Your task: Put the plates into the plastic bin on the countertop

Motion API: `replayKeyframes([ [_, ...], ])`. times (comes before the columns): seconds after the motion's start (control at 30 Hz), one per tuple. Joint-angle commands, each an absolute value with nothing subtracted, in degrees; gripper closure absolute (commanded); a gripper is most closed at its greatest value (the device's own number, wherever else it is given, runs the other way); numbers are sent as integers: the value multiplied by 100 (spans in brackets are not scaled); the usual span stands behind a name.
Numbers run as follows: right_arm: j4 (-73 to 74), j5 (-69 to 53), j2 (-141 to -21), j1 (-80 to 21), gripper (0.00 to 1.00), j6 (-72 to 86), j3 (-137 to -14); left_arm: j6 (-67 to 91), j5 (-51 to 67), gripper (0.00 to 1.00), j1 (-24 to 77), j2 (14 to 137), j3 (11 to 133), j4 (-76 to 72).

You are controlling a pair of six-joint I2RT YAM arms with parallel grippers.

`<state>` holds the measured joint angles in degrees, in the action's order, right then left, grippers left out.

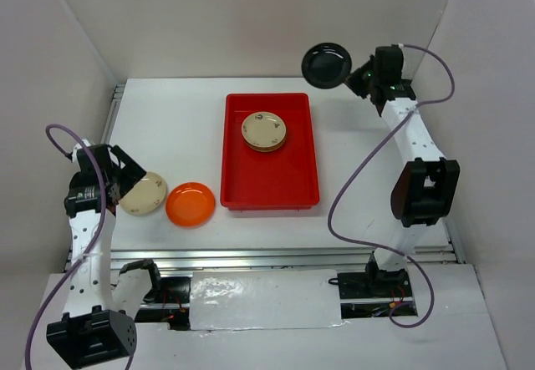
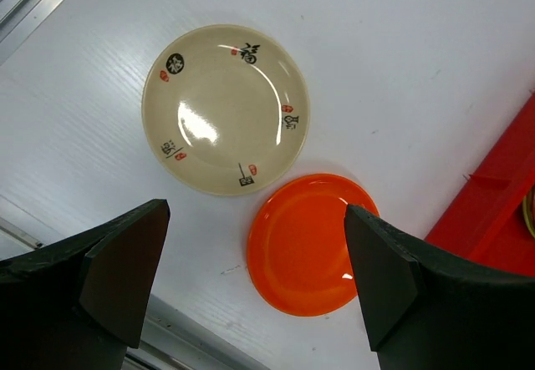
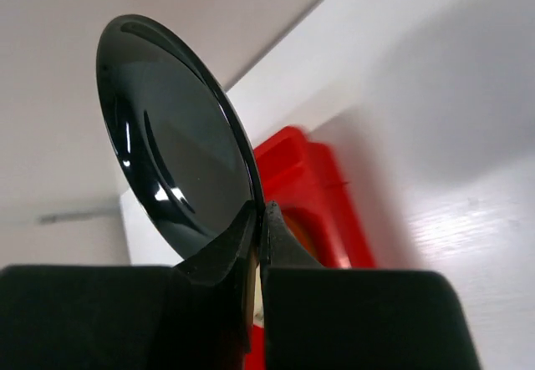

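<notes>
Pincer, right (image 3: 257, 220): clamped on rim of glossy round black plate (image 3: 167, 136).
Pincer, left (image 2: 255, 228): spread wide near cream patterned round plate (image 2: 224, 107).

Left arm (image 1: 84, 236): rises from its base at the near left edge, wrist bent inward and downward; left gripper (image 1: 127, 172) (image 2: 257, 274) pointed down over the table, fingers spread wide with nothing between them. Right arm (image 1: 410, 140): stretched from the near right base to the far right, elbow midway; right gripper (image 1: 359, 76) (image 3: 259, 220) raised and turned leftward, fingers pinched together on the rim of the black plate (image 1: 326, 63) (image 3: 167, 136).
</notes>
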<state>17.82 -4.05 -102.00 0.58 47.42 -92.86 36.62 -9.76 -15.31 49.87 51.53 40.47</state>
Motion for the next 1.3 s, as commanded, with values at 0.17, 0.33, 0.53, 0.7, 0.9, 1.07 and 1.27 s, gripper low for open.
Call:
replayKeyframes([
  [0.17,3216,-2451,-11785,-1096,100,3789,-11381,4306,-1609,1,-1784,5247,5133,4465],
  [0.33,2998,-2338,-12050,-1617,100,3858,-11049,4359,-1328,1,-2056,5273,4940,4333],
  [0.53,2628,-2180,-12059,-1784,100,3973,-10477,4324,-1283,1,-2083,5274,4913,4307],
  [0.7,2523,-1942,-12059,-1697,100,4060,-10205,4350,-1275,1,-2109,5405,4904,4307],
  [0.9,2504,-1898,-12234,-1644,98,4052,-10282,4394,-888,1,-2285,5555,4677,4114],
  [1.07,2400,-1802,-12147,-1626,67,4087,-10179,4403,-782,1,-2312,5555,4526,3990],
  [1.27,2276,-1407,-11392,-1819,0,4026,-10028,4500,-826,1,-2320,5467,4465,3973],
])
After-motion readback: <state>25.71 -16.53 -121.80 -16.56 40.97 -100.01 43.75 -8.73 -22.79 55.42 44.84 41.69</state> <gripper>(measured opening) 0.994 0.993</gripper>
